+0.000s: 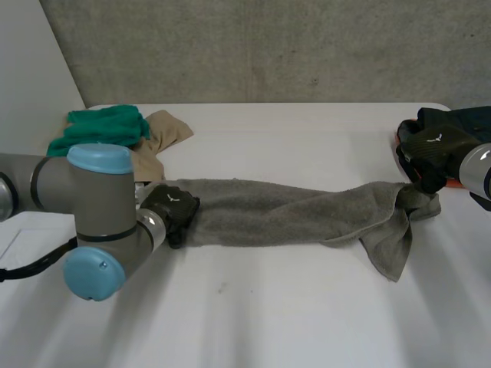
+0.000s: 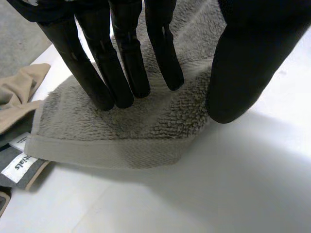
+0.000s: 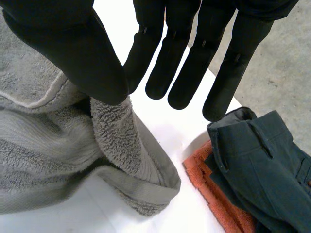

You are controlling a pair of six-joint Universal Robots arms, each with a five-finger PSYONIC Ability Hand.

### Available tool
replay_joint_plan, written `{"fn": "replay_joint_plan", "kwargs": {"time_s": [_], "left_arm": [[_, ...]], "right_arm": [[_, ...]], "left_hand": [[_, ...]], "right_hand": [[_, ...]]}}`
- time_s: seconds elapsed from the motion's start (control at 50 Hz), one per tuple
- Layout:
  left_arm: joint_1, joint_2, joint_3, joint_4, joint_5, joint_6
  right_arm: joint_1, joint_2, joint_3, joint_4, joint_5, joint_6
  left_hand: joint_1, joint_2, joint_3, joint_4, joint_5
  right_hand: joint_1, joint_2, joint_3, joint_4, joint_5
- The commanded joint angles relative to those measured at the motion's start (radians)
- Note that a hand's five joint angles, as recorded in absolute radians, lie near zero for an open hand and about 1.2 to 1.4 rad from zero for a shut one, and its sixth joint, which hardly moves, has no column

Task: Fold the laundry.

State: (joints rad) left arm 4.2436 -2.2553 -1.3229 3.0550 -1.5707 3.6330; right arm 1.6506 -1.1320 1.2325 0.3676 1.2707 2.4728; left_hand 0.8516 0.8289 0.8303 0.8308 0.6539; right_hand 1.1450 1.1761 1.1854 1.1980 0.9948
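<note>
Left hand (image 2: 248,63) flat, fingers (image 2: 127,63) straight, pressing one towel (image 1: 291,213) end — right hand (image 3: 68,43) pinches the other

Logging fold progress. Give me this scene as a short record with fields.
towel: grey towel, stretched in a long bunch across the white table
left hand: straight fingers pressing the towel's left end
right hand: thumb and fingers pinching a raised fold at the towel's right end
left pile: green cloth, beige cloth
right pile: dark garment on orange cloth
</note>
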Motion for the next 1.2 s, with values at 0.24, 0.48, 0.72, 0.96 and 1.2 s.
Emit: {"fn": "replay_joint_plan", "kwargs": {"time_s": [0.24,0.48,0.72,0.96,1.2], "left_arm": [[-0.014,0.187,-0.012,-0.024,-0.014,-0.023],[0.001,0.329,0.189,-0.008,0.008,-0.177],[0.03,-0.243,0.7,-0.104,-0.097,-0.043],[0.021,-0.206,0.656,-0.124,-0.134,-0.03],[-0.103,0.171,-0.024,-0.033,-0.014,-0.054]], "right_arm": [[-0.034,-0.06,0.044,0.016,-0.022,0.002],[-0.009,-0.057,0.03,0.018,-0.051,0.009],[0.109,0.086,-0.037,-0.116,0.088,0.114],[0.186,0.129,-0.001,-0.142,0.202,0.112],[0.147,0.055,0.085,-0.157,0.148,0.11]], "left_hand": [[0.545,0.567,0.566,0.565,0.568],[0.545,0.567,0.566,0.565,0.568],[0.545,0.567,0.566,0.565,0.568],[-0.677,-0.654,-0.656,-0.656,-0.654],[-0.213,-0.19,-0.191,-0.192,-0.189]], "right_hand": [[0.251,0.22,0.211,0.198,0.227],[0.251,0.22,0.211,0.198,0.227],[0.251,0.22,0.211,0.198,0.227],[0.251,0.22,0.211,0.198,0.227],[0.251,0.22,0.211,0.198,0.227]]}}
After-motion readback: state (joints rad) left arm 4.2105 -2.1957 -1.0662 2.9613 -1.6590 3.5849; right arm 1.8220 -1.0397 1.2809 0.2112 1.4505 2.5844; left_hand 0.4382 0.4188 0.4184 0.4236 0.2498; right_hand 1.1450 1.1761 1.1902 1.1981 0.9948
